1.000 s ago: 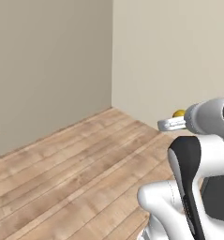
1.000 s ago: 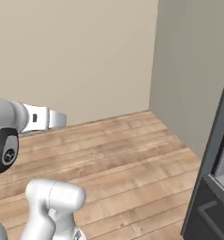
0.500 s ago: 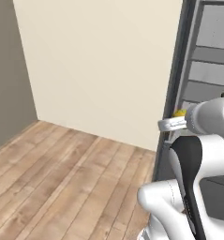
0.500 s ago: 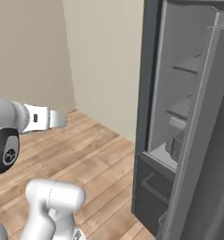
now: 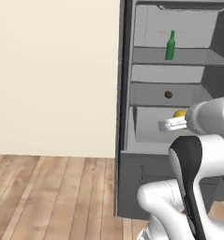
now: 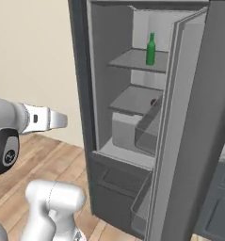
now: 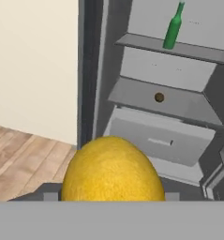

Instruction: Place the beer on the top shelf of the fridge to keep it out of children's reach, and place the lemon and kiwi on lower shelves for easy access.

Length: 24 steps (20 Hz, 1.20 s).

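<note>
The fridge (image 5: 124,93) stands open in front of me. A green beer (image 5: 169,46) bottle stands upright on the top shelf (image 5: 151,55), also seen as the beer (image 7: 173,27) in the hand view. The brown kiwi (image 5: 168,94) lies on a lower shelf (image 5: 148,97), one level down. My gripper (image 7: 112,194) is shut on the yellow lemon (image 7: 112,171), which hides most of its fingers. The lemon (image 5: 179,114) hangs in front of the drawer (image 7: 160,136), outside the fridge.
The fridge door (image 6: 198,117) stands swung open on the right, with door bins on its inner side. A beige wall (image 5: 52,75) runs to the left of the fridge. Wooden floor (image 5: 48,197) lies below. A closed lower compartment (image 6: 114,183) sits under the shelves.
The base has turned, so both base views swung from the bare wall and floor to the open fridge. The gripper keeps the lemon in the same hold.
</note>
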Tool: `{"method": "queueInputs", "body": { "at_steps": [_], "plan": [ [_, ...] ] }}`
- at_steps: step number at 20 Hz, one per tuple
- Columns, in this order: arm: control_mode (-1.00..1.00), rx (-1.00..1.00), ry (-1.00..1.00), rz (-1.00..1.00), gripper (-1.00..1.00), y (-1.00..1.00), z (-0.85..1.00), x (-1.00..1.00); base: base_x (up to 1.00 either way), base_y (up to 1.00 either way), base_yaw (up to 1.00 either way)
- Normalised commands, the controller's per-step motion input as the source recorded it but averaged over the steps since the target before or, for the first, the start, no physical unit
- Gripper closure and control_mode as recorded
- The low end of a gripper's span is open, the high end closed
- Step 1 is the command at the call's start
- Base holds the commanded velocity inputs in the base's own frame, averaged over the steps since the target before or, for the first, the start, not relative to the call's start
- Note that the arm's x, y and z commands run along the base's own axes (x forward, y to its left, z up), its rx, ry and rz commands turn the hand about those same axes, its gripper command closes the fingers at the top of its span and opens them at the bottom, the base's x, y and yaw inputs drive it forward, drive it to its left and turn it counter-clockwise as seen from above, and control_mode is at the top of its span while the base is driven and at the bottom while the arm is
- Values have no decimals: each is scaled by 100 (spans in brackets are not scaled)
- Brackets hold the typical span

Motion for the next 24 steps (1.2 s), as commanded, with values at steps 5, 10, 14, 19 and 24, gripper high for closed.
{"method": "queueInputs", "body": {
  "at_steps": [5,10,14,19,24],
  "plan": [
    [100,0,0,0,100,0,0,0,54,-13,-52],
    [100,0,0,0,100,0,0,0,49,-16,-46],
    [100,0,0,0,100,0,0,0,57,0,-28],
    [100,0,0,0,100,0,0,0,68,-2,-15],
    [100,0,0,0,100,0,0,0,65,-22,-9]
  ]
}}
